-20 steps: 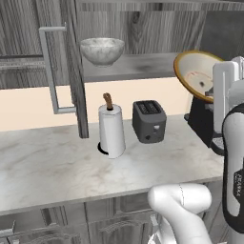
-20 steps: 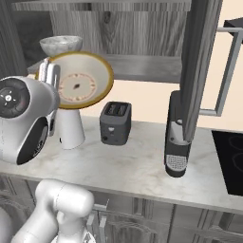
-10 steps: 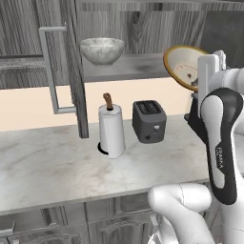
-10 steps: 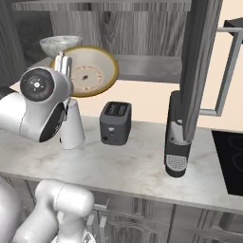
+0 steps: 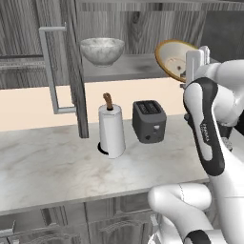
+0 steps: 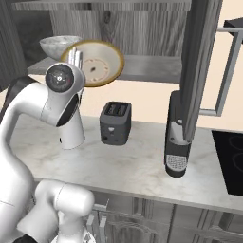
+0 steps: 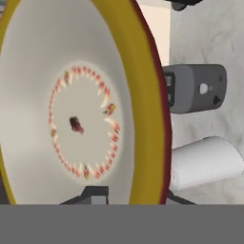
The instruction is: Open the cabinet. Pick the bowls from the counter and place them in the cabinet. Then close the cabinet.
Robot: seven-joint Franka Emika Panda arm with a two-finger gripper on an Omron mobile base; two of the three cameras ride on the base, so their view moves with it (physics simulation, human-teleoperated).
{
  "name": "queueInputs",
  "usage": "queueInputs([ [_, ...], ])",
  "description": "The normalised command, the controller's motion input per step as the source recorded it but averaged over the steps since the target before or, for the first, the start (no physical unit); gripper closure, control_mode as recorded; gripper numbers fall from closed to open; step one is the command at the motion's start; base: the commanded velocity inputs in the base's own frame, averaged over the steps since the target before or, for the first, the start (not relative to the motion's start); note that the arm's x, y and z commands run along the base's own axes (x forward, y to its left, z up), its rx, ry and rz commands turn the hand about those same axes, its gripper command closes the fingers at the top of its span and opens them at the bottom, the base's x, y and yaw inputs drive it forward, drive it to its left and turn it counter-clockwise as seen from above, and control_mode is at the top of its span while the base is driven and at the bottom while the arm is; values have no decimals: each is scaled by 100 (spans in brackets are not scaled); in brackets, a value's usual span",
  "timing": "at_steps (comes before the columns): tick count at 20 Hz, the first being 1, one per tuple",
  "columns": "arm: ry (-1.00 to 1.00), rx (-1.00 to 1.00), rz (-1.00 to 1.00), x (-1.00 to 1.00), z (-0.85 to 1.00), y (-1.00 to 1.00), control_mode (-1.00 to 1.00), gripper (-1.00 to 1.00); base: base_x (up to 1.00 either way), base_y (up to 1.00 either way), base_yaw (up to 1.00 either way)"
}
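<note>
Patterned bowl interior (image 7: pixel 81 124) (hand view)

Two bowls: one speckled grey-white bowl (image 5: pixel 102 51) on the cabinet shelf (image 5: pixel 128 72) and one bowl (image 6: pixel 97 62) with a white inside and a yellow rim. One toaster (image 5: pixel 149 121), one paper towel roll (image 5: pixel 111 129) and one coffee machine (image 6: pixel 176 135) stand on the single marble counter (image 5: pixel 52 162). Two open cabinet doors (image 5: pixel 71 62), each with one bar handle (image 5: pixel 51 71)
</note>
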Motion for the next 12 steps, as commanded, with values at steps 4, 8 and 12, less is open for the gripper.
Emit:
queueInputs([
  [4, -6, 0, 0, 70, 0, -6, -100, 100, 0, 0, 0],
  [8, -6, 0, 0, 66, 0, -11, -100, 100, 0, 0, 0],
  [12, -2, 0, 0, 57, 0, -13, -100, 100, 0, 0, 0],
])
